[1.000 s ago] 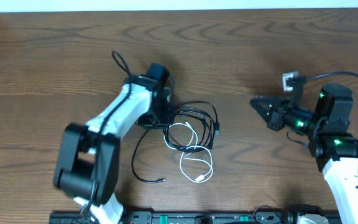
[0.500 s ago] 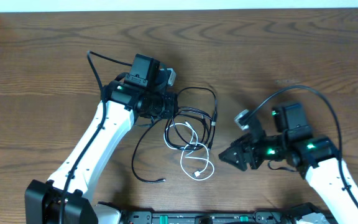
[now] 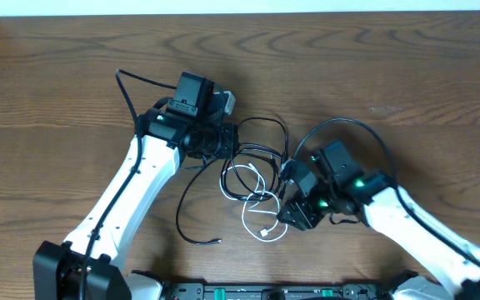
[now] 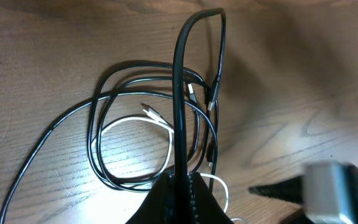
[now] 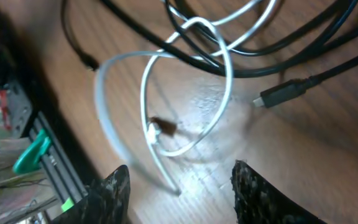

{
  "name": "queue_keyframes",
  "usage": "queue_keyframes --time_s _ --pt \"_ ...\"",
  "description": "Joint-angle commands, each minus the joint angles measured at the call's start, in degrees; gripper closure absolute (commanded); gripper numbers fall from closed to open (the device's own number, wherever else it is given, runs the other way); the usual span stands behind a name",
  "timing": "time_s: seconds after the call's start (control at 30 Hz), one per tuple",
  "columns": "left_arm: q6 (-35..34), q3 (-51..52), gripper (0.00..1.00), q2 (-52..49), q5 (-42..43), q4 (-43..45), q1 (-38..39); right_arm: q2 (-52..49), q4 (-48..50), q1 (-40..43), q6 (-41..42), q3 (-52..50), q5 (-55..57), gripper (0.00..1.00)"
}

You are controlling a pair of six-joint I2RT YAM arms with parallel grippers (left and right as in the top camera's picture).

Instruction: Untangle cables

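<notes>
Two thin black cables [image 3: 261, 154] and a white cable [image 3: 261, 218] lie looped together at the table's middle. My left gripper [image 3: 230, 142] sits at the tangle's left edge, shut on a black cable [image 4: 180, 106] that rises stiffly from its jaws [image 4: 182, 186]. My right gripper [image 3: 283, 218] is open just right of the white cable's loop. In the right wrist view the white cable [image 5: 154, 134] lies between and ahead of the open fingers [image 5: 179, 186], with a black plug end [image 5: 278, 94] further out.
A black cable tail runs down to a plug end [image 3: 215, 242] at the front left. A black rail [image 3: 265, 292] lines the table's front edge, also shown in the right wrist view [image 5: 17, 124]. The back table edge [image 3: 240, 10] is far off.
My right gripper has swung from the right side of the table leftward and down to the white cable loop. My left arm moved earlier and has held still for the last half second.
</notes>
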State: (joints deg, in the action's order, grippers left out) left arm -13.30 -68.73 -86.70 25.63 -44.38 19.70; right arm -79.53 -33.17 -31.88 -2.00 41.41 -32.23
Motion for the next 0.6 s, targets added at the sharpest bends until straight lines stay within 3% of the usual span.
queue_keyframes --time_s 0.0,0.1,0.23,0.37,0.47,0.57 --pt "-0.1 0.3 0.93 0.3 0.7 0.1 0.0 -4.3 1.5 -1.1 2.4 0.1 0.4 0.52" --pt "-0.1 0.3 0.93 0.3 0.7 0.1 0.0 -6.5 2.5 -2.0 2.4 0.1 0.4 0.52" --pt "-0.1 0.3 0.93 0.3 0.7 0.1 0.0 -7.9 4.3 -2.8 2.6 0.1 0.7 0.69" --pt "-0.1 0.3 0.92 0.3 0.7 0.1 0.0 -7.9 5.4 -2.8 6.3 0.1 4.3 0.76" --pt "-0.1 0.3 0.92 0.3 0.7 0.0 0.0 -7.9 5.5 -2.8 10.1 0.1 9.0 0.98" --pt "0.0 0.3 0.92 0.3 0.7 -0.3 0.0 -7.8 5.3 -2.5 15.6 0.1 14.5 0.99"
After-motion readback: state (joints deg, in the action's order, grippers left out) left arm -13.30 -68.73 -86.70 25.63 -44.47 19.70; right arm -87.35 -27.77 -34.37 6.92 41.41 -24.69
